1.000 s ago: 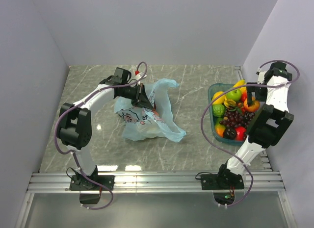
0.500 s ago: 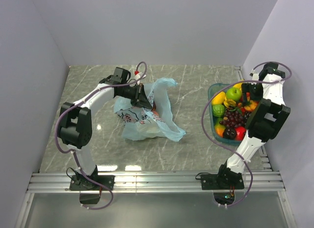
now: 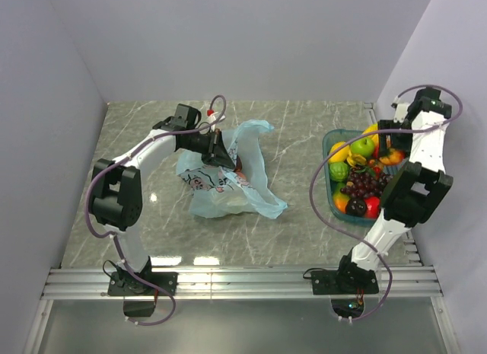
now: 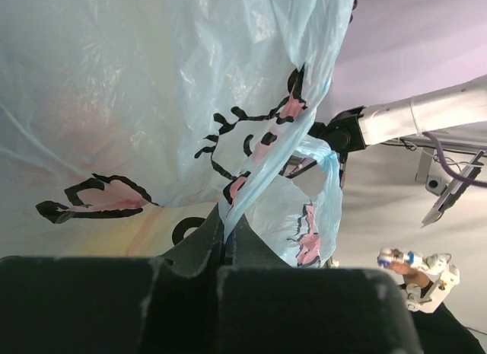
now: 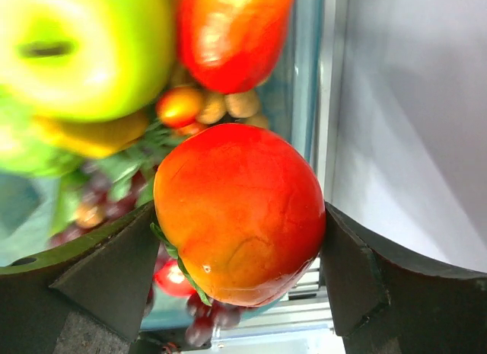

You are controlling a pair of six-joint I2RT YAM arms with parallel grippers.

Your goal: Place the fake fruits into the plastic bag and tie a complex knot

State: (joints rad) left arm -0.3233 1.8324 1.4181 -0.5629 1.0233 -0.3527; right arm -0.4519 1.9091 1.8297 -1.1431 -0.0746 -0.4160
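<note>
The task is at an early stage, with most of the loading left to do. The left gripper (image 4: 224,237) is shut tight on a fold of the plastic bag (image 3: 228,192), pinching the thin blue film between its fingers and lifting one edge. In the top view the bag sits left of centre on the bench (image 3: 304,232), slumped and crumpled, its mouth held up toward the far side. A reddish patch shows through the plastic, but the pictures do not settle whether that is a fruit already inside or only the printed graphic.

The right gripper (image 5: 240,217) is closed around an orange-red fruit (image 5: 243,194), one finger on each side. It hangs over the far right corner of the teal tray (image 3: 328,137), well apart from the bag. Below it the tray is full: a green apple (image 3: 363,147), a grape bunch (image 3: 364,185) and several yellow, orange and red pieces.

By this reading, the held fruit has yet to cross to the bag, the rest of the tray must follow, and the knot has not been started.
</note>
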